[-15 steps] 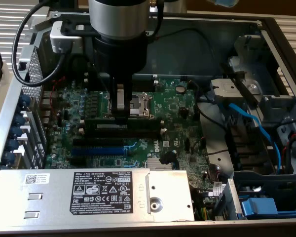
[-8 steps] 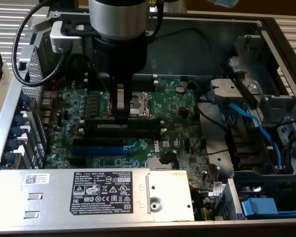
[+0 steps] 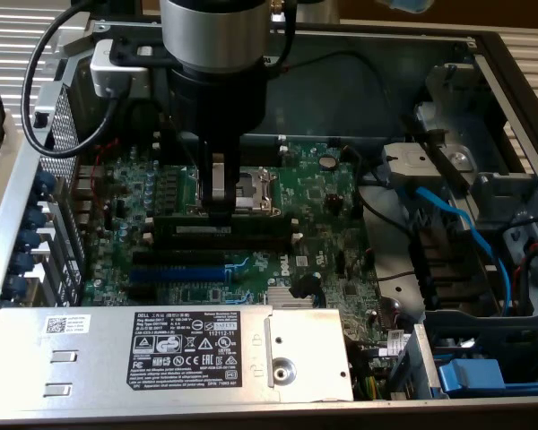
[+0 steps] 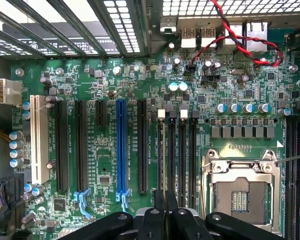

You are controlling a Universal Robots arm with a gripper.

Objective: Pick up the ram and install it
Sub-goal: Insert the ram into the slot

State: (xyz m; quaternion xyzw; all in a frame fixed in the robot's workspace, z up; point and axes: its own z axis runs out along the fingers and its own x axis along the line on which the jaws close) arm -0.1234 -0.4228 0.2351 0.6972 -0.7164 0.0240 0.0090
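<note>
1. Your tool (image 3: 217, 202) comes straight down over the middle of the board (image 3: 341, 224). Its two fingers are clenched on the ram (image 3: 260, 219) at about mid-length.

2. The ram sits directly under the tool, not off to either side. It stands on its long edge with its flat faces against the finger pads. One half sticks out toward the exterior view's left and the other toward that view's right.

3. Its long axis runs parallel to the black memory slots (image 3: 251, 242) and to the long side of the CPU socket (image 3: 254, 186). That parallel line is the relation that matters here — stick and slots point the same way.

4. On the board, the ram lies beside the socket, between it and the blue slot (image 3: 175, 271), at the row of memory slots.

5. In the wrist view the ram shows edge-on as a thin dark line between the fingers. It lines up with the slots (image 4: 182, 150), which run away from the tool toward their white end clips (image 4: 161, 114).

6. I judge the ram to be at the memory slot farthest from the socket, low over it or touching it — I cannot tell whether it is seated. I also cannot tell whether the end clips beside the stick are closed.
</note>
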